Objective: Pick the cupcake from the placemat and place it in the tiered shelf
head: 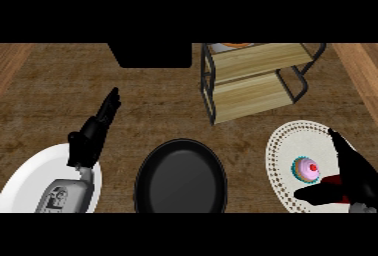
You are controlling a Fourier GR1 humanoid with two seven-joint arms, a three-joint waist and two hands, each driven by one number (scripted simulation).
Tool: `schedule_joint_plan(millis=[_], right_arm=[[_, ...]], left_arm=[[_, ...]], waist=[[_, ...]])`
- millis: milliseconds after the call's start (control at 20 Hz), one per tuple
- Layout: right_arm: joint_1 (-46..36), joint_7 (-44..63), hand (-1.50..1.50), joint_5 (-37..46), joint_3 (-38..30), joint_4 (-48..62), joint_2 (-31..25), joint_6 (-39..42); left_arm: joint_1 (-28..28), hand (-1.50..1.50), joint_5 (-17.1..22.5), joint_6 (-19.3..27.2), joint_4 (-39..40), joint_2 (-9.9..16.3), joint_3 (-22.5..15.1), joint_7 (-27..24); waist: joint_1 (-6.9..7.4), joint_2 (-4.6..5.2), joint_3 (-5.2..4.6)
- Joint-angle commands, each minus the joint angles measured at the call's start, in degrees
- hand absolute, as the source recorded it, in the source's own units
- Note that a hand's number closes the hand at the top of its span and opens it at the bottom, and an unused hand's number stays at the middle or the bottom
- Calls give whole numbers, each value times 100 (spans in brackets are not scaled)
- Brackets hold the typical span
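Fingers of my right hand [347, 175] are spread open around the cupcake [306, 169], not holding it yet.

The cupcake sits on the white placemat [284, 142], between my thumb below and my long fingers beside it, so I can close on it next. I think the tiered shelf [251, 80] up ahead is where it goes. My left hand [92, 135] rests open over the white plate [33, 175], out of the way, beside the black pan [181, 175] on the counter [66, 85].

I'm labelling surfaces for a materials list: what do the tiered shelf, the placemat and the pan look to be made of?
Tiered shelf: pale wood boards showing grain, in a thin dark frame, probably metal. Placemat: cream and round with a dotted, lace-like rim, so likely woven cloth or paper. Pan: black, smooth, with a dull sheen, perhaps coated metal.
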Motion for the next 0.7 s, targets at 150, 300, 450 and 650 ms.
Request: schedule_joint_plan(millis=[150, 300, 450, 650], right_arm=[[-117, -506, -150, -48, -387, 621, -18, -1], [-179, -643, -150, 174, -262, 919, 166, -246], [-20, -780, -150, 208, -137, 889, 302, -367], [272, -992, -150, 147, -305, 762, 170, -206]], left_arm=[[160, 0, -240, 47, -293, -244, -215, 180], [-180, 0, -65, -139, 84, -83, 138, 90], [-98, 0, -94, -94, -331, -110, 86, 358], [260, 0, -259, -91, -486, -183, -59, 290]], waist=[[6, -2, -1], [2, 0, -1], [8, -4, -1], [1, -6, -1]])
